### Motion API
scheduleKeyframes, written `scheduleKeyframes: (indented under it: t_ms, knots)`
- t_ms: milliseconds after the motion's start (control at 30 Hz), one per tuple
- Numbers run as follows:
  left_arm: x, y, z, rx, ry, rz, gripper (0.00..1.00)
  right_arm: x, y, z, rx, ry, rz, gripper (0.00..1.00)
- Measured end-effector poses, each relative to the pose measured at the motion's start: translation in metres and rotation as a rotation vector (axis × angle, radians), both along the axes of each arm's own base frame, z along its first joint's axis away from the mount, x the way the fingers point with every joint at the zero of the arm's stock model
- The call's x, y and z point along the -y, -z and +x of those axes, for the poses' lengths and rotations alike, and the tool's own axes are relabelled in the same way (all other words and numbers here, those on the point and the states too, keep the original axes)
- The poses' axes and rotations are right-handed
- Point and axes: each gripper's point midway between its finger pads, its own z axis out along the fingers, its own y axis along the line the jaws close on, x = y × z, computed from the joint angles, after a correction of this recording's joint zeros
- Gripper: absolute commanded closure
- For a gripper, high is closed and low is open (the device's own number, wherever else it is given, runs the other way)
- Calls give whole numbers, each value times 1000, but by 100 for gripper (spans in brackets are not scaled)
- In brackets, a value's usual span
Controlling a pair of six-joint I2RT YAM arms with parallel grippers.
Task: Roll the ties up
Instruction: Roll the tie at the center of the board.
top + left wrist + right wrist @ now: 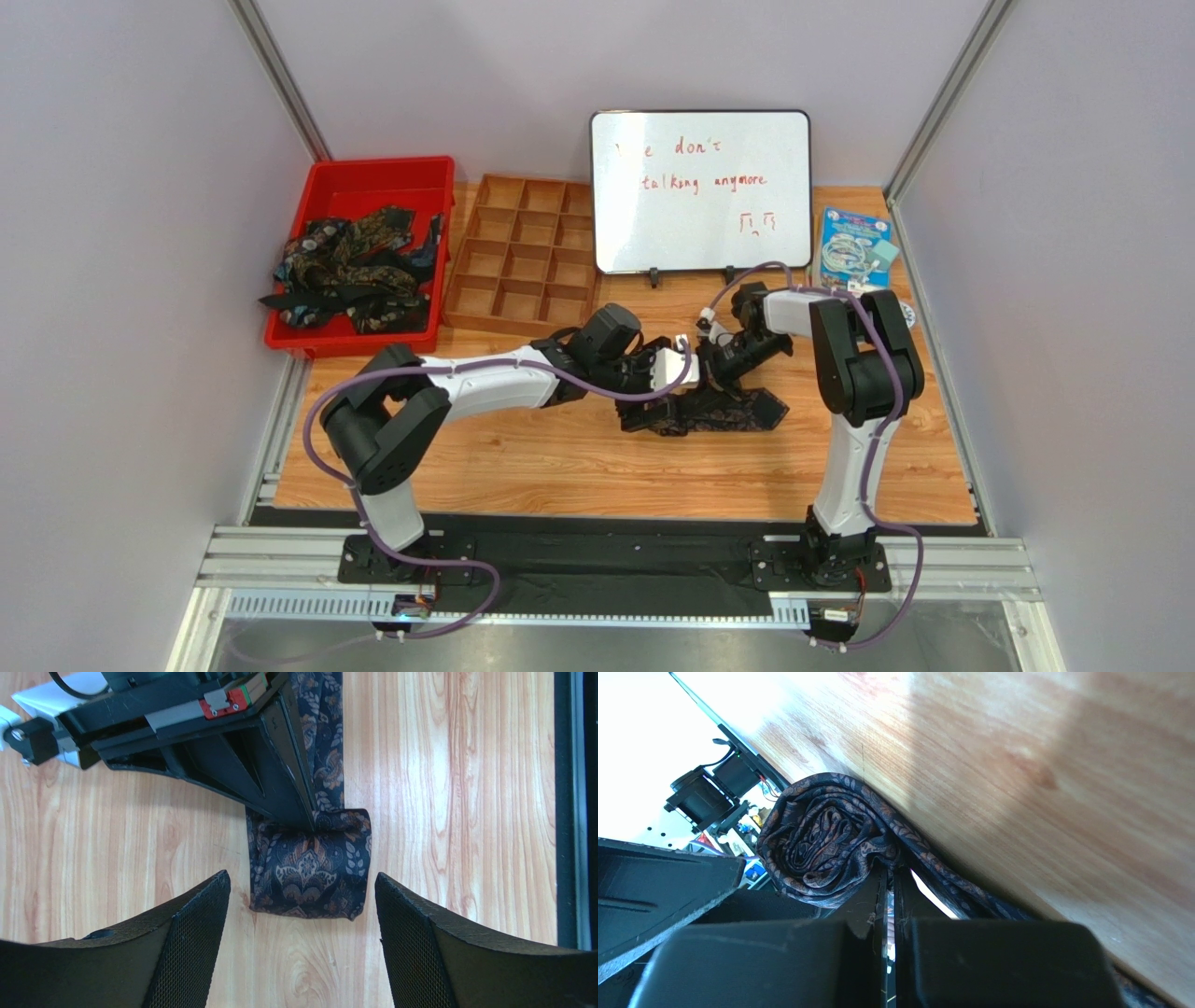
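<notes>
One dark paisley tie (730, 410) lies on the wooden table, its end wound into a roll (309, 868); the unrolled part runs away from it (324, 735). My right gripper (891, 871) is shut, pinching the tie's fabric at the edge of the roll (819, 840). In the left wrist view its black body (210, 749) sits against the roll's far side. My left gripper (302, 878) is open and empty, its fingers (203, 917) straddling the near side of the roll without touching it. From above, the left gripper (682, 368) and the right gripper (720, 364) meet over the tie.
A red bin (421, 175) at the back left holds a heap of more ties (351, 266). A wooden compartment tray (522, 252) stands beside it. A whiteboard (699, 189) stands at the back, with a blue packet (856, 249) to its right.
</notes>
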Motion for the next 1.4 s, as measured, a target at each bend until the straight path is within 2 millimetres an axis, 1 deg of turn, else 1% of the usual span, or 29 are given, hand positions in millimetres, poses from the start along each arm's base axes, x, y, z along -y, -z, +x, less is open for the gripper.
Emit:
scheduleKeyframes:
  t_ms: [100,233,333,367,433,467,500,533,567,667,767,833,867,967,1033,1100,1200,1233,1400]
  knots:
    - [3,5,3,12,0,-14,18,0,0,1,3,-3,1,100]
    - [6,24,6,2,-1,1,21,1,1,3,5,-6,4,100]
    - [5,42,6,-15,-4,31,36,0,0,3,6,-5,6,100]
    - [4,48,5,-21,-3,42,49,0,0,3,6,-5,7,100]
    - [4,54,6,-28,-4,59,58,0,0,3,5,-5,9,100]
    - [5,54,8,-26,-2,61,65,0,0,3,6,-4,10,98]
    - [5,54,8,-25,0,67,68,0,0,4,7,-2,14,89]
    - [5,54,9,-24,0,72,70,0,-1,5,7,1,18,85]
    - [4,54,9,-23,3,77,72,0,-2,5,9,6,21,73]
    - [2,54,9,-23,4,91,73,4,-3,4,5,25,-7,61]
    - [1,54,9,-22,3,99,73,9,-15,8,49,38,-17,55]
    - [-1,55,8,-25,1,105,73,10,-25,10,80,41,-13,57]
    - [-1,55,8,-26,0,107,73,10,-30,11,97,42,-10,62]
    - [-1,54,8,-29,-3,108,73,11,-38,14,137,40,-11,72]
    - [-1,54,8,-33,-7,110,73,13,-34,15,137,42,-27,74]
    - [-2,54,8,-38,-16,116,73,15,-24,15,117,42,-51,74]
    - [-3,53,9,-52,-37,120,73,21,3,8,44,40,-105,76]
    - [-4,53,8,-59,-44,123,73,19,5,4,8,44,-94,76]
    - [-7,47,7,-84,-80,122,72,20,6,4,2,45,-95,77]
